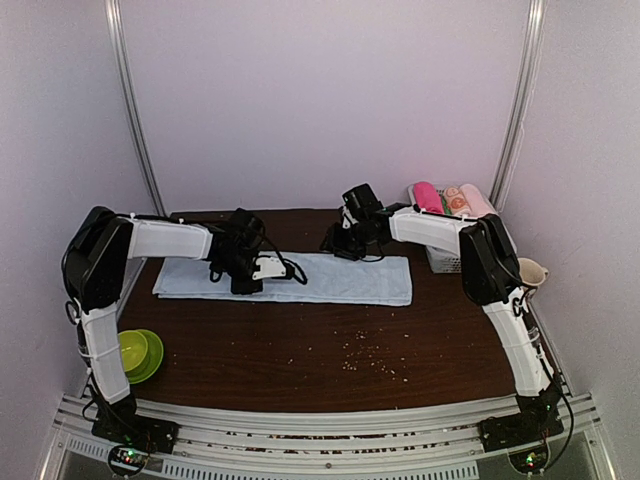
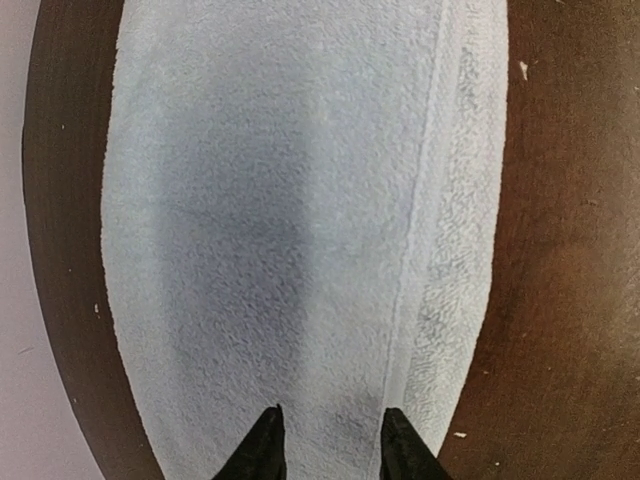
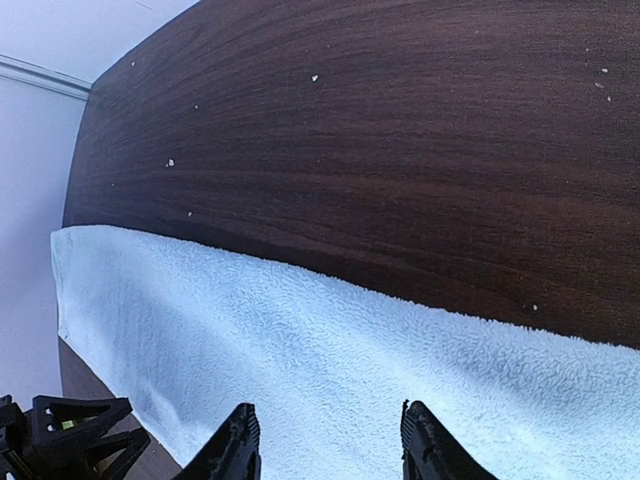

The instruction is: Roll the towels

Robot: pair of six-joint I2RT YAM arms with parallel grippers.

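The pale light blue towel (image 1: pixel 340 280) lies spread flat across the dark table, long side running left to right. My left gripper (image 1: pixel 246 278) hovers over its left half; in the left wrist view its tips (image 2: pixel 330 428) stand apart above the towel (image 2: pixel 300 200), with nothing held between them. My right gripper (image 1: pixel 346 248) is at the towel's far edge, right of middle. The right wrist view has its jaws (image 3: pixel 325 425) open over the towel (image 3: pixel 330 360). The magenta-pink towel (image 1: pixel 427 196) sits rolled in a basket at the back right.
The white basket (image 1: pixel 445 262) at the back right also holds peach rolls (image 1: pixel 470 200). A green bowl (image 1: pixel 140 352) sits at the near left edge. A cream cup (image 1: pixel 531 272) stands at the right edge. Crumbs (image 1: pixel 370 358) dot the table (image 1: pixel 300 350).
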